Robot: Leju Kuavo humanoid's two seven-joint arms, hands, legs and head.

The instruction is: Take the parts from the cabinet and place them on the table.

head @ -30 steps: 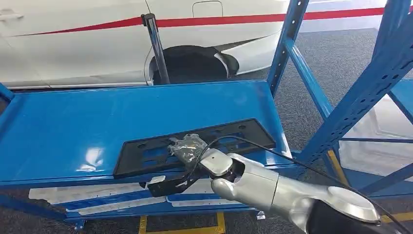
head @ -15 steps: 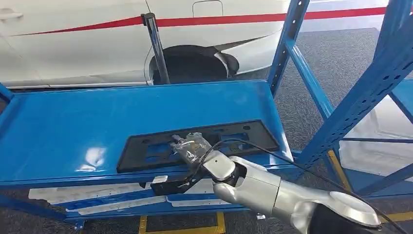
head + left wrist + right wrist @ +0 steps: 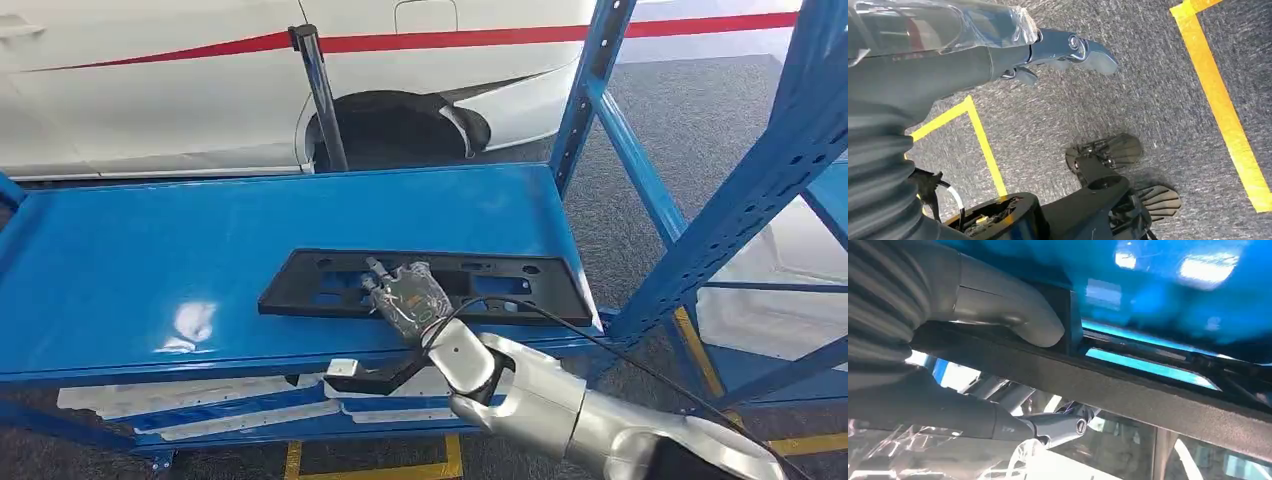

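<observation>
On the blue table (image 3: 150, 250), right hand (image 3: 405, 300) grips black part (image 3: 520, 290) (flat).

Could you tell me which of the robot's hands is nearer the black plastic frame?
Right. The right hand grips the black frame on the blue table; the left hand hangs over the floor.

A glossy blue counter (image 3: 150, 250) stands on grey carpet. A long black plastic frame part (image 3: 500, 285) lies flat on it, near its front right edge, with ceiling lights reflected beside it.
</observation>
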